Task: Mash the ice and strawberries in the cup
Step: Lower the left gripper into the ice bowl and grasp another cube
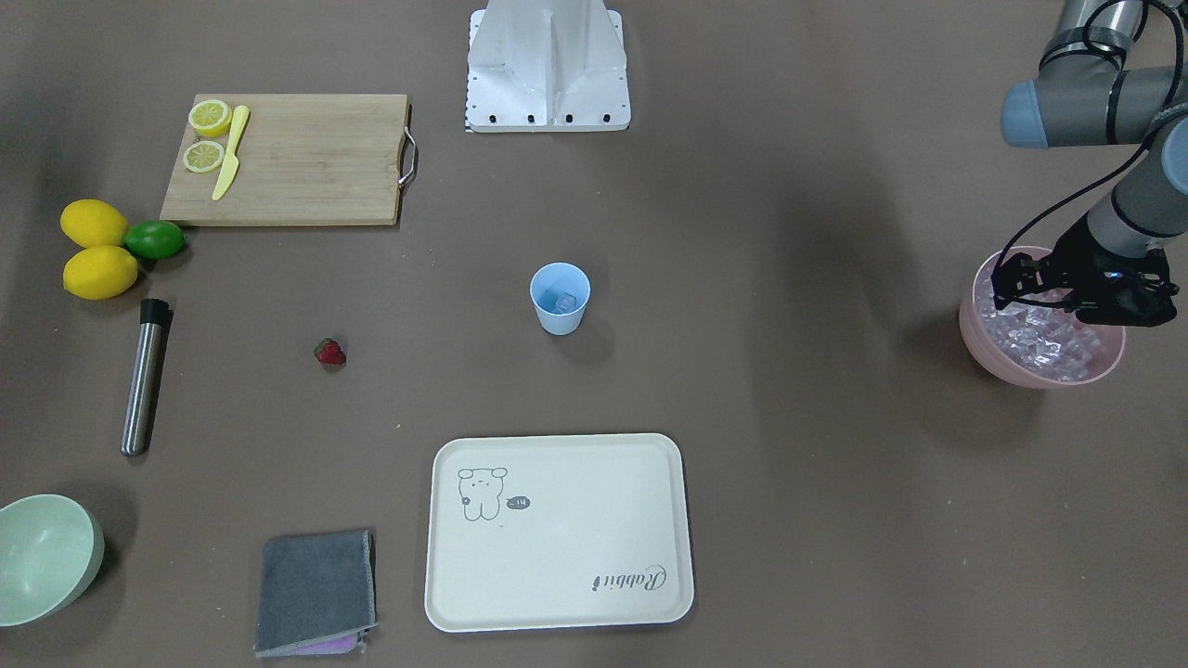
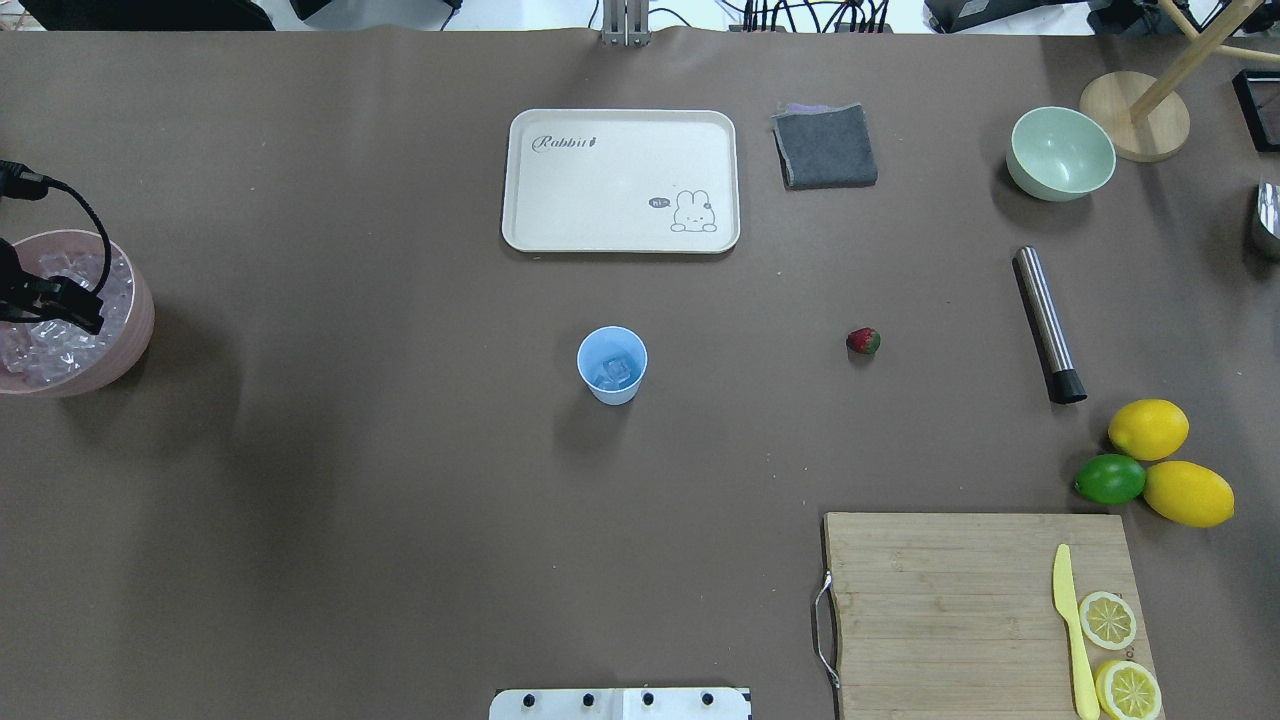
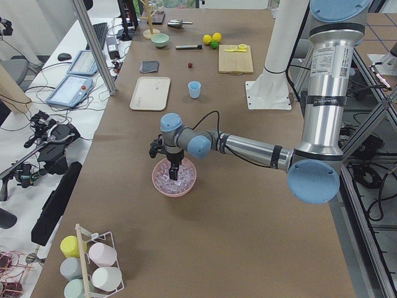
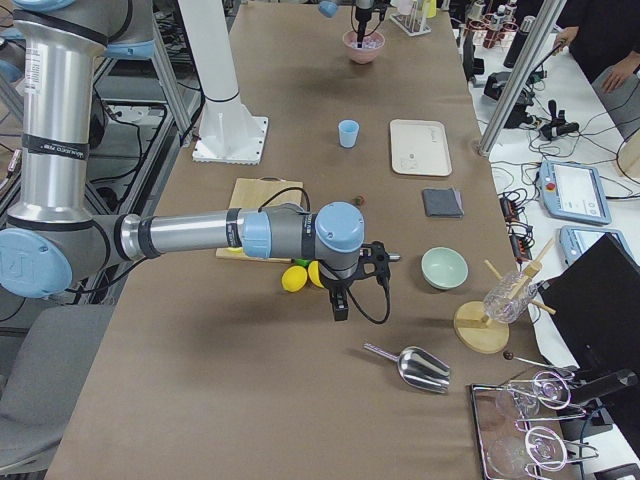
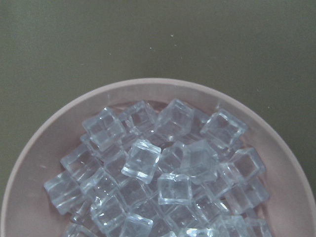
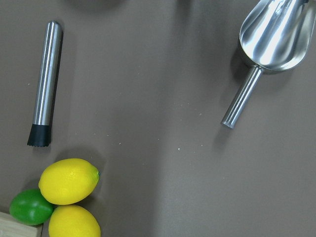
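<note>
The light blue cup (image 1: 560, 299) stands upright mid-table with one clear cube of ice (image 2: 613, 373) inside. One red strawberry (image 1: 329, 353) lies on the brown mat, apart from the cup. Many more ice cubes (image 5: 158, 168) fill a pink bowl (image 1: 1039, 376) at the table's left end. My left gripper (image 1: 1000, 288) hangs just over that bowl, pointing down, and looks open with nothing in it. My right gripper (image 4: 340, 308) shows only in the exterior right view, hovering near the lemons. It is empty, but I cannot tell whether it is open or closed.
A steel muddler (image 1: 145, 376), two lemons (image 1: 96, 249) and a lime (image 1: 154, 239) lie by the wooden cutting board (image 1: 306, 162), which carries lemon slices and a yellow knife. A cream tray (image 1: 560, 533), grey cloth (image 1: 316, 589), pale green bowl (image 1: 42, 557) and metal scoop (image 6: 271, 34) are around.
</note>
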`<action>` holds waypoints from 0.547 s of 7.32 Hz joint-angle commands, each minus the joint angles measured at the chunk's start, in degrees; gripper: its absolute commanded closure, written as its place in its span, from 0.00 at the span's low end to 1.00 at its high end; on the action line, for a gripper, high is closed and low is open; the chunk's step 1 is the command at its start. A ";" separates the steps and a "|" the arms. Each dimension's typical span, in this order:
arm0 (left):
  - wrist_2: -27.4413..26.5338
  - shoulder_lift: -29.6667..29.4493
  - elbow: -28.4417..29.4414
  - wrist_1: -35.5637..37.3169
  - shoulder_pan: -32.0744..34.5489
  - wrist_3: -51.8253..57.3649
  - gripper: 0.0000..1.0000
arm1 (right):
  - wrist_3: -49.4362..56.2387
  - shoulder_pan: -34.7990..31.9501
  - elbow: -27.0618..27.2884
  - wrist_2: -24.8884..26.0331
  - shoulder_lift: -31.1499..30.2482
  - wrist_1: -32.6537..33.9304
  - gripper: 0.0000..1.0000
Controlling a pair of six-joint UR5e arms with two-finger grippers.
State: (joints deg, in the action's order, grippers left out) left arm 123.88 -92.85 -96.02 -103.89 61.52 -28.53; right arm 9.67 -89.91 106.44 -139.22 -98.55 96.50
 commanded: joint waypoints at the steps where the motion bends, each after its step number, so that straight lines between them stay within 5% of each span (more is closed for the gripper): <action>1: -0.31 0.12 0.13 0.00 -0.26 0.05 0.11 | 0.00 0.00 0.08 0.00 0.02 0.00 0.00; 4: -1.09 -0.14 0.48 0.00 -1.05 -0.12 0.11 | 0.00 0.00 0.08 0.00 -0.06 0.09 0.00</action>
State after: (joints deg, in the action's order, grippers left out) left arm 123.25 -92.95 -95.68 -103.89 60.86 -28.60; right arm 9.63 -89.91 106.57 -139.22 -98.60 96.52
